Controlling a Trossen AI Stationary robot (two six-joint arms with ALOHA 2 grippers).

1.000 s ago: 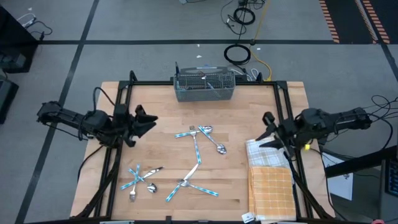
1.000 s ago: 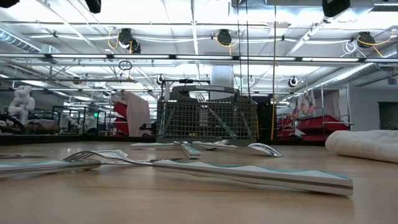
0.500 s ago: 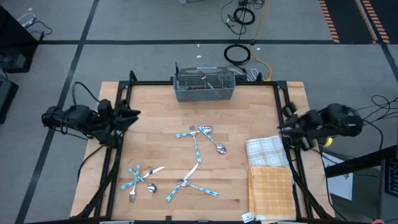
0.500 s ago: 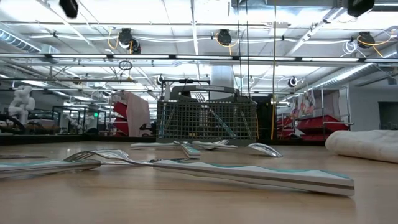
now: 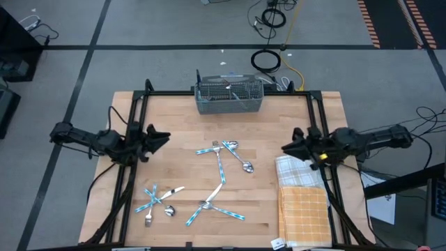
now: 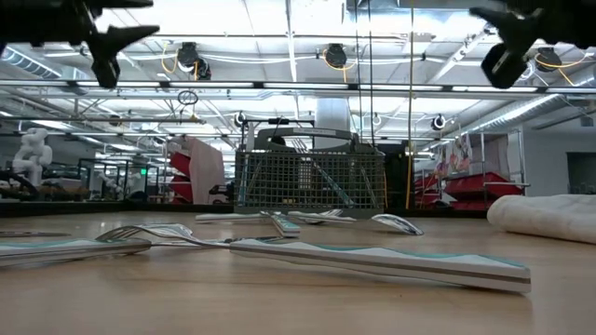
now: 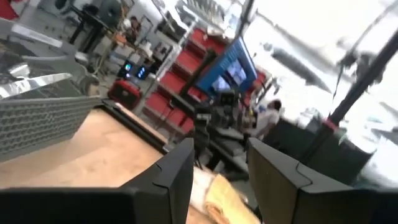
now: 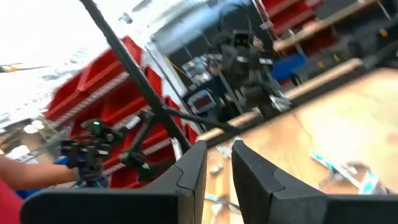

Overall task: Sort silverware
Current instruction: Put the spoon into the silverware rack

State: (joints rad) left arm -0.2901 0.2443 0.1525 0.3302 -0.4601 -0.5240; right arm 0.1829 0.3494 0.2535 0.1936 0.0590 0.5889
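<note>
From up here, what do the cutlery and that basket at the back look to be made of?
Silverware: shiny metal heads that glint, with light blue striped handles, probably plastic. Basket: grey wire mesh, see-through in the low view, likely metal.

The surface is showing as pale wood with fine, even grain and a smooth matt finish, framed by dark matt metal rails. The silverware is gleaming with polished metal heads, while its handles are looking like glossy light blue plastic with pale stripes. At the twelve o'clock edge, the caddy basket is reading as grey wire mesh, dull rather than shiny. Toward four o'clock, folded cloths are lying soft and woven, one white with faint checks, one orange with a checked weave. The left tool and right tool are appearing as matt black plastic.
</note>
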